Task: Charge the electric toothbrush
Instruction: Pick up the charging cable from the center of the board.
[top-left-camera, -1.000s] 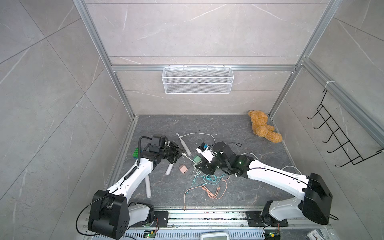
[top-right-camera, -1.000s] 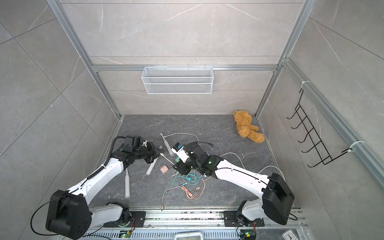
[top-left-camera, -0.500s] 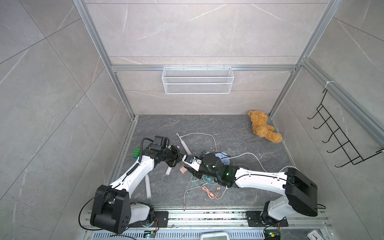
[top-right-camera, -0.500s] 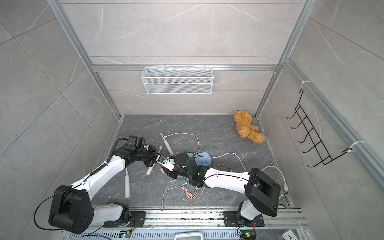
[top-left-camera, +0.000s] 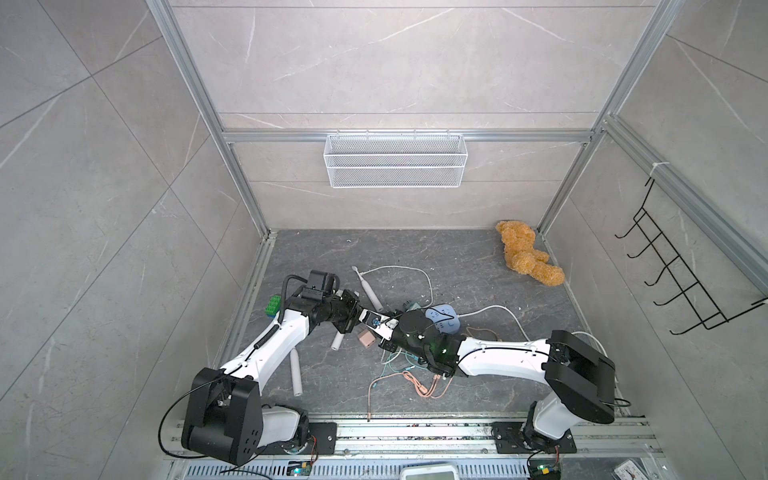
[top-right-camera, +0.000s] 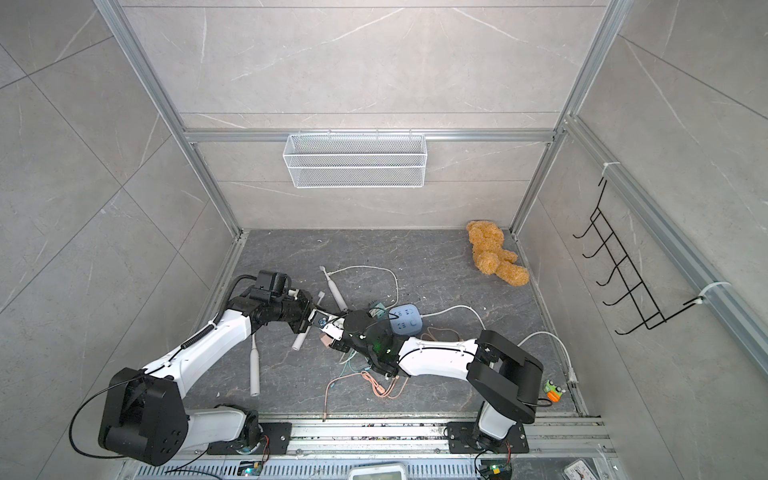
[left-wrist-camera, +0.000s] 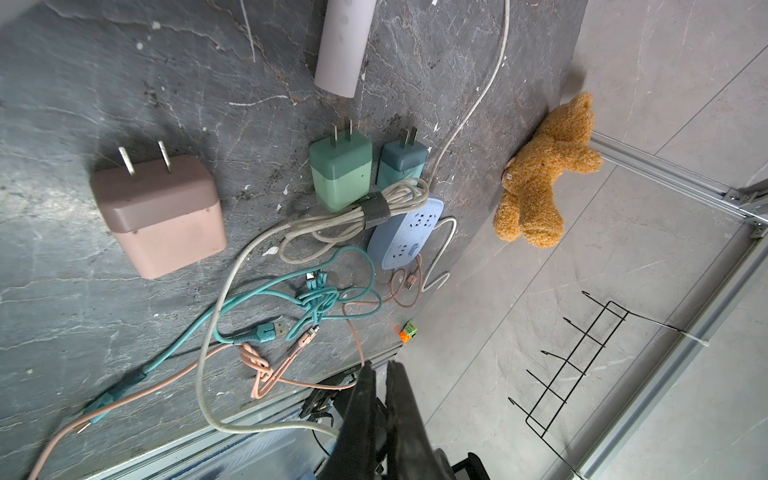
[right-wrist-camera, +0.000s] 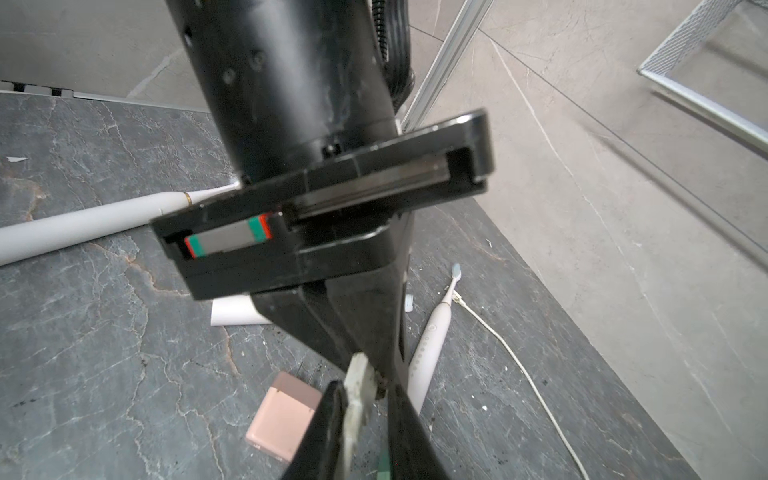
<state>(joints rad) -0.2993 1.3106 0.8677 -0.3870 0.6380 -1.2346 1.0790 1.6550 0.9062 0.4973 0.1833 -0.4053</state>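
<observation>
A white electric toothbrush (top-left-camera: 368, 291) lies on the dark floor with a white cable looping off beside it; it also shows in the right wrist view as the toothbrush (right-wrist-camera: 432, 336). My left gripper (top-left-camera: 356, 312) is shut, held low and pointing right. My right gripper (top-left-camera: 369, 320) meets it tip to tip. In the right wrist view the right gripper (right-wrist-camera: 365, 390) has a whitish flat plug (right-wrist-camera: 357, 386) between its jaws, and the left gripper's tips touch the plug's far end. The blue power strip (top-left-camera: 442, 318) lies just behind the right wrist. The left gripper (left-wrist-camera: 380, 365) has the plug's far end between its tips.
Two more grey toothbrush handles (top-left-camera: 337, 340) (top-left-camera: 296, 372) lie under the left arm. A pink charger (top-left-camera: 366, 338), two green chargers (left-wrist-camera: 340, 174) and tangled teal and pink cables (top-left-camera: 407, 374) crowd the middle. A teddy bear (top-left-camera: 525, 257) sits at the back right and a green block (top-left-camera: 274, 305) at the left wall.
My right arm has swung left, up against the left gripper, baring the blue power strip. Its jaws have narrowed around the white plug. The left gripper has barely moved.
</observation>
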